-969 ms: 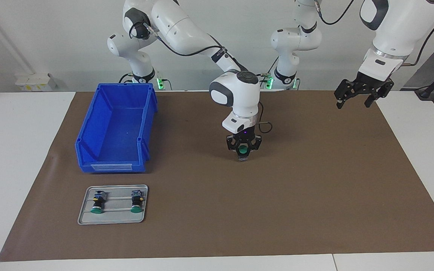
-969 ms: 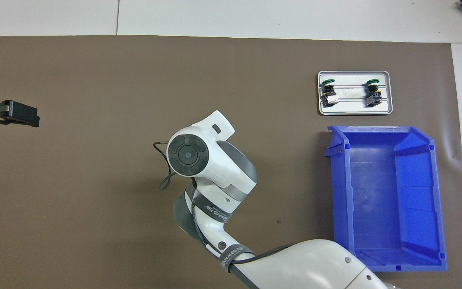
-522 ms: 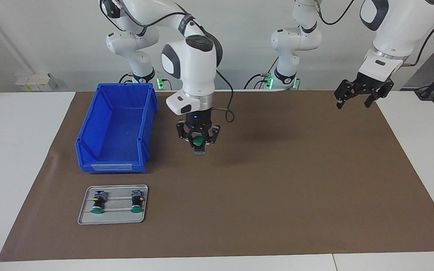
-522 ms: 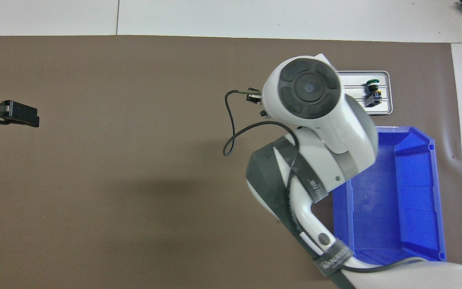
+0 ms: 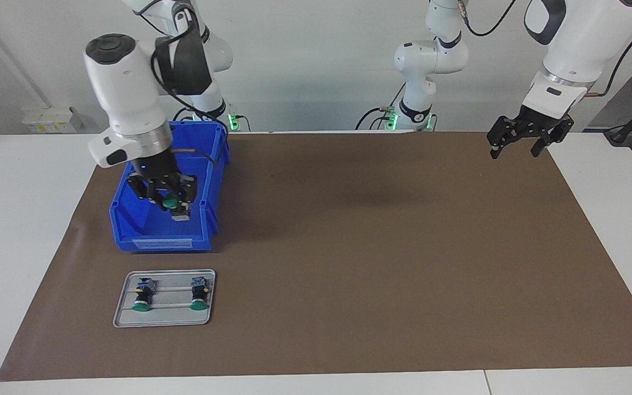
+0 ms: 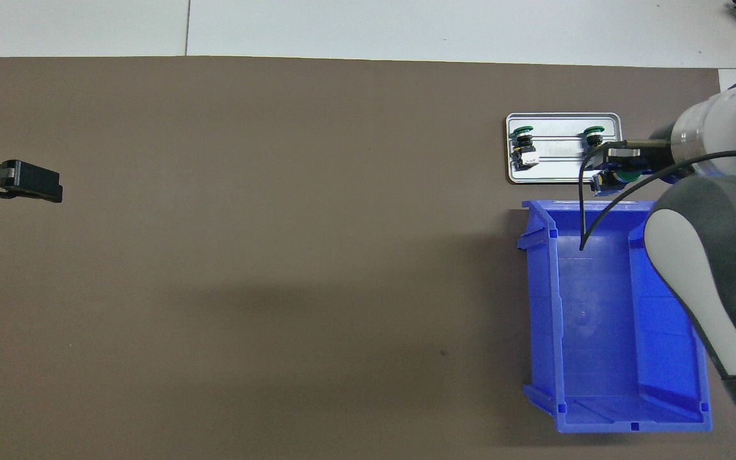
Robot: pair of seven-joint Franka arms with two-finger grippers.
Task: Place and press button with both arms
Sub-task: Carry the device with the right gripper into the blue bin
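Observation:
The button [image 5: 171, 203], green cap and grey-blue block, hangs in my right gripper [image 5: 169, 201], which is shut on it above the blue bin [image 5: 206, 219]. In the overhead view the same button [image 6: 627, 175] shows in the right gripper [image 6: 618, 172], by the bin's [image 6: 540, 306] rim on the tray's side, and the arm covers part of the bin. My left gripper [image 5: 515, 151] hangs open and holds nothing, over the mat's corner at the left arm's end, where it waits. Only its tip [image 6: 26, 182] shows from overhead.
A small metal tray [image 5: 165, 321] lies farther from the robots than the bin and holds two identical green-capped buttons [image 5: 141, 295] [image 5: 199, 294]. A brown mat [image 5: 382, 263] covers the table between the arms.
My right arm has swung with the button from over the middle of the mat toward its own end, and now holds it over the blue bin. The left arm has stayed still.

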